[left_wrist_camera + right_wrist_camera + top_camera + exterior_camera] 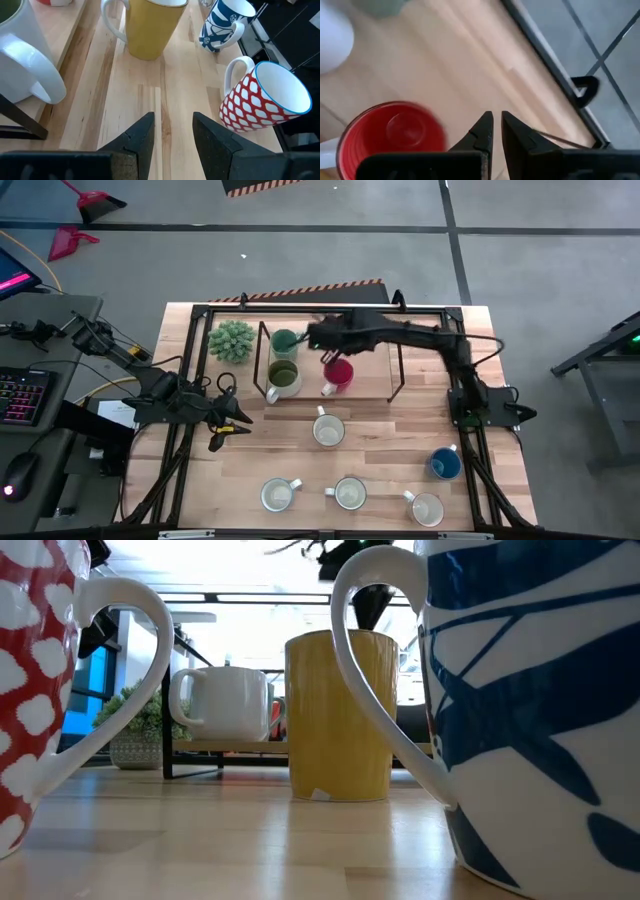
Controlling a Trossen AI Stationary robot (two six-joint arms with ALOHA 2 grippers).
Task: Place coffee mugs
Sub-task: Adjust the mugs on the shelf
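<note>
Even, bright overhead light falls on the table (pixel 300 465), and the mugs near the plant (pixel 232 340) cast only short, soft shadows. At table height the room behind the yellow mug (pixel 340 715) is blown out white by backlight, and the red-patterned mug (pixel 35 680) and blue-patterned mug (pixel 540 710) close to the lens are soft. The right wrist view is smeared: the red mug (pixel 390 135) is blurred.

Teal-green ceramic mug (pixel 284 341), olive-green mug (pixel 283 376) and red mug (pixel 338 373) stand upright on the raised shelf; blue mug (pixel 445 464), yellow mug, red-patterned mug, blue-patterned mug and pale mug stand scattered on the tabletop.
</note>
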